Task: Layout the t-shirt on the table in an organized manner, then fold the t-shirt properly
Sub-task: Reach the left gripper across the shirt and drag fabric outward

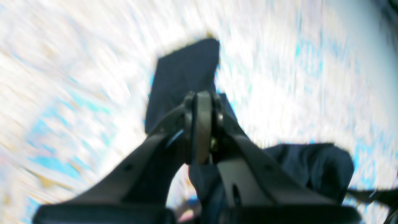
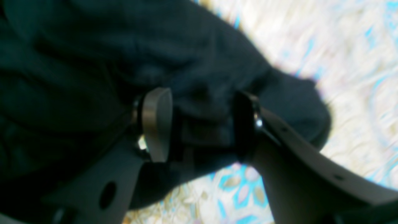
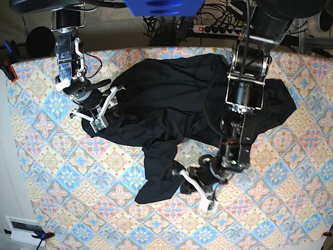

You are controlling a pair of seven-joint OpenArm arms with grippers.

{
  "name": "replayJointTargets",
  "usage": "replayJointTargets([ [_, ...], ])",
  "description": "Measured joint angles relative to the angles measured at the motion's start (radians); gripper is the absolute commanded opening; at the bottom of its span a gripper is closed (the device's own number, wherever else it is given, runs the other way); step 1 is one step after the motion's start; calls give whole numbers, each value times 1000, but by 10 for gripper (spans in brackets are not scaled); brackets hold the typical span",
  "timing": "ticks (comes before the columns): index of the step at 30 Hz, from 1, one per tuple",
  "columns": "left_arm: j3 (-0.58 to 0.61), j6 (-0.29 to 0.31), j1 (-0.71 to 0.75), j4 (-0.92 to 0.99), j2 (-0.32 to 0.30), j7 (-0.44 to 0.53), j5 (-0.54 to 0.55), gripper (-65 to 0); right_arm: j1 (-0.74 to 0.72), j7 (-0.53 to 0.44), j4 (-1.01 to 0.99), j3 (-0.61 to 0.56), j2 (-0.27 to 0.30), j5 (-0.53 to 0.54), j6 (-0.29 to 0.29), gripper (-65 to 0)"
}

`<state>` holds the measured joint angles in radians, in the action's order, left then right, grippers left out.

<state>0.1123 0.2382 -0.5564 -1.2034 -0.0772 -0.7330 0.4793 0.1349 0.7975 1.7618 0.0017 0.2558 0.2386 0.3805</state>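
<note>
The black t-shirt (image 3: pixel 171 99) sprawls crumpled over the table (image 3: pixel 47 172), bunched from centre up toward twelve o'clock. The left gripper (image 1: pixel 203 102) is shut above a strip of its fabric down at six o'clock. At ten o'clock the right gripper (image 2: pixel 202 124) straddles a fold, jaws spread wide.

Blk arms (image 3: pixel 244 88), white end effector brackets
</note>
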Motion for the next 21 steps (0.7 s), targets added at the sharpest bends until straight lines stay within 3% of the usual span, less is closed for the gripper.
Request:
replayJointTargets([
  [5, -35, -5, -73, 71, -3, -14, -5, -648, -2, -4, -11, -1, 0, 0, -3, -349],
  [10, 51, 4, -35, 76, 1, -194, 12, -627, -1, -7, -11, -2, -1, 2, -6, -349],
  [14, 62, 8, 80, 4, 5, -217, 91, -519, -4, -8, -11, -1, -1, 2, -6, -349],
  [21, 60, 1, 232, -48, -65, -224, 163, -317, -2, -7, -16, -1, 0, 1, -6, -349],
])
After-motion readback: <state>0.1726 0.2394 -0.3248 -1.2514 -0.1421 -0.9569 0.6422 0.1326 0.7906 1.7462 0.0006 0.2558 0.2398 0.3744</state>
